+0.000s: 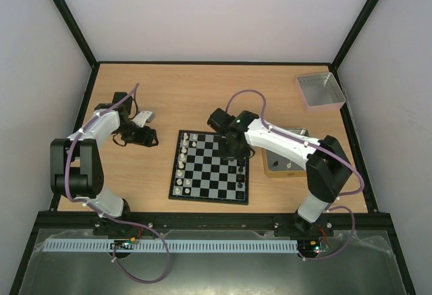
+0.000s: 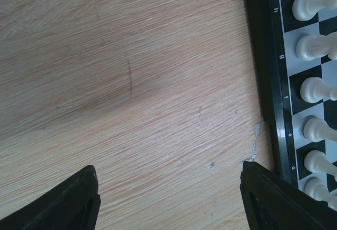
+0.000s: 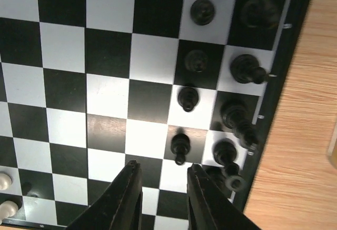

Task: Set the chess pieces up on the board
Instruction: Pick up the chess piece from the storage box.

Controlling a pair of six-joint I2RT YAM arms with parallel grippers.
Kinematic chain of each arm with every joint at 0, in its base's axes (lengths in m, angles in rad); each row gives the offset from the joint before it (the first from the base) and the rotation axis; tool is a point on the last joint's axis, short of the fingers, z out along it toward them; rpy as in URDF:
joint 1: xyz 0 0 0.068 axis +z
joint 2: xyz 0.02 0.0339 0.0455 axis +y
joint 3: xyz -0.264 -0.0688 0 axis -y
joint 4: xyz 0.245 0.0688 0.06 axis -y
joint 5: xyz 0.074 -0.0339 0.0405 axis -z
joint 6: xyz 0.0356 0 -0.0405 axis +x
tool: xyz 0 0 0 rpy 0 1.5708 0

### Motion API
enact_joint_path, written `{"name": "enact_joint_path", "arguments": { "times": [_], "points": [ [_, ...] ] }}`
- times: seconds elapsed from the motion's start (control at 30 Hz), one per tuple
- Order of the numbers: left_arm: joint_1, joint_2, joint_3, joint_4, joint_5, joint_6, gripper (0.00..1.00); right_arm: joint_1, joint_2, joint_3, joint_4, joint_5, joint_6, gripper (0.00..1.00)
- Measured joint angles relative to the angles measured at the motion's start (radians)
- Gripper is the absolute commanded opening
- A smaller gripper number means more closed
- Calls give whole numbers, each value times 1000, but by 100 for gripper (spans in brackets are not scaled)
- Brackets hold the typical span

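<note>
The right gripper (image 3: pixel 162 171), jaws narrowly parted and empty, hangs over the board (image 3: pixel 105 98) with a black pawn (image 3: pixel 180 147) just ahead of its tips, while the left gripper (image 2: pixel 168 169), spread wide, hovers over the table (image 2: pixel 131 82) beside the board.

black-and-white checked board (image 1: pixel 210 173), tan table (image 1: pixel 182 92)

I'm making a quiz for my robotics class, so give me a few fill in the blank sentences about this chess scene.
1. Seen from above, the white pieces line the board's ____ edge.
2. The right claw hovers over the ____, the left claw over the table beside it.
3. The pawn just ahead of the right claw is ____.
Missing words: left; board; black.
</note>
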State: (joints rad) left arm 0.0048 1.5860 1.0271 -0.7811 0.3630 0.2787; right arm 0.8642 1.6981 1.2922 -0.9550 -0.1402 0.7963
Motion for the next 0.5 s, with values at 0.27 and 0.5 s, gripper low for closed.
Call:
{"name": "enact_joint_path", "arguments": {
  "times": [0.27,0.5],
  "points": [
    [0,0,0,5,2,0,73,-256,-230,-93,-65,64,-12,23],
    [-2,0,0,5,3,0,73,-491,-302,-208,-71,60,-56,23]
  ]
}}
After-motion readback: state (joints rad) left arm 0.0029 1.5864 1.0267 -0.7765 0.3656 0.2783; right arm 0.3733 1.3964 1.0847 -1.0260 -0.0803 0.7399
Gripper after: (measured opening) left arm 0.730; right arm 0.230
